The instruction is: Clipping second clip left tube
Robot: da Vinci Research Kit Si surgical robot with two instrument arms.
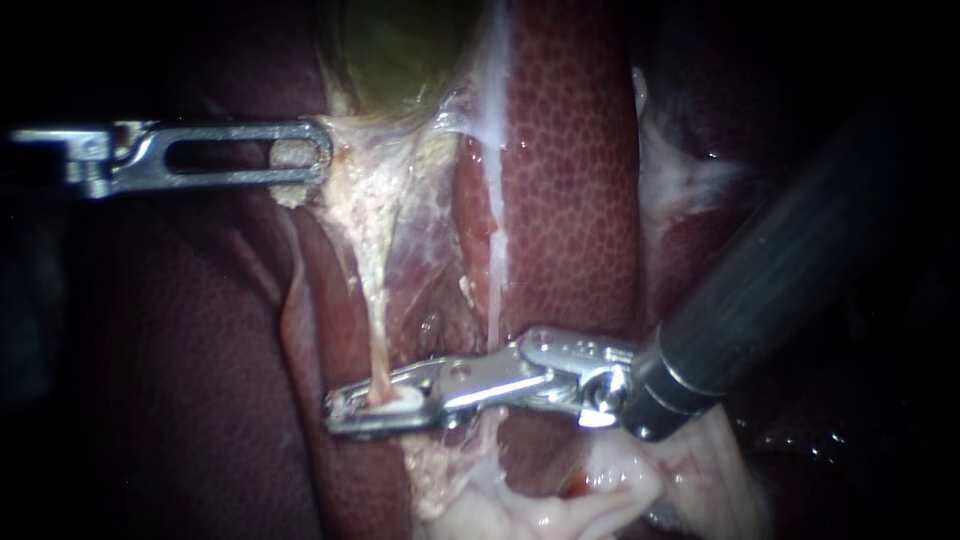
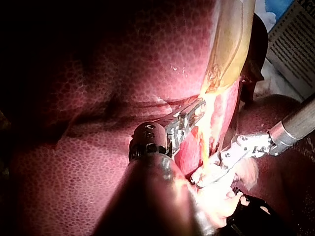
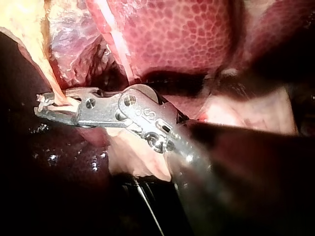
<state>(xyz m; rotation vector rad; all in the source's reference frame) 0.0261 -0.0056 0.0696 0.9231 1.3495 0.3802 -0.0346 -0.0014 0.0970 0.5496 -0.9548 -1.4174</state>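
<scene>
Left instrument [image 1: 312, 160] jaws clamp gallbladder [image 1: 390, 60] tissue at its lower end. Right instrument [image 1: 345, 408] jaws grip the left tube [image 1: 376, 345] low down, with a white clip [image 1: 402, 403] between them. Judgement: clip being closed; release not yet done.

instruments 2: left instrument [image 1: 315, 160], right instrument [image 1: 345, 408] | tubes [image 1: 378, 330] [image 1: 493, 250] 2 | clip [image 1: 405, 402] 1 | liver [image 1: 570, 180] 1 | gallbladder [image 1: 400, 50] 1
</scene>
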